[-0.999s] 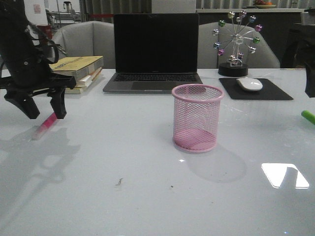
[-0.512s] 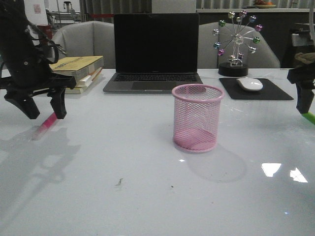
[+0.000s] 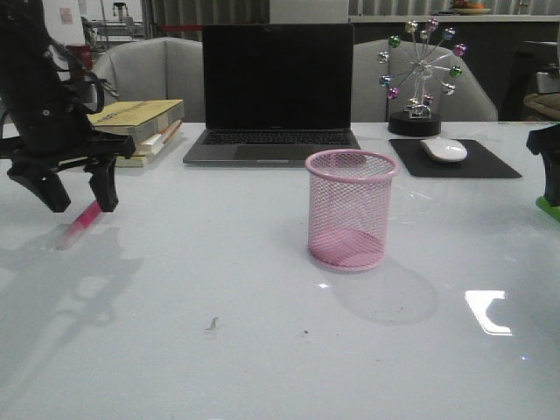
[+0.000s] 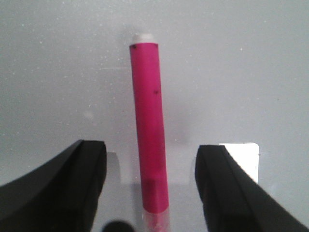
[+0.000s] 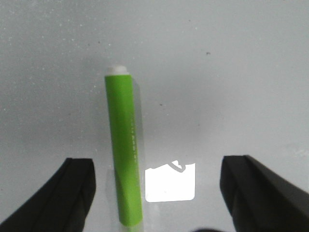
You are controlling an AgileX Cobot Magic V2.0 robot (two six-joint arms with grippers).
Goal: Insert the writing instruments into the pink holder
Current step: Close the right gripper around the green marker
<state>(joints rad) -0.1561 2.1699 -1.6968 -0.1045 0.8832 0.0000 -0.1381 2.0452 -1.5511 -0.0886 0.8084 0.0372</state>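
The left hand (image 3: 77, 194) is hanging open and empty at the frame's left, straddling the pink marker (image 4: 150, 130), which is lying flat on the tabletop (image 3: 219, 289), its long axis running between the fingers. At the right edge the right hand (image 5: 159, 193), likewise open and empty, is straddling the green marker (image 5: 124, 145). The pink holder (image 3: 350, 210) is standing at centre.

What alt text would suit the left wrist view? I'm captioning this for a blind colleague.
A bright pink highlighter-style marker lies flat on the pale grey table, centred lengthwise between the two black fingers of the open left gripper, which do not touch it. The marker's white end points away from the camera.
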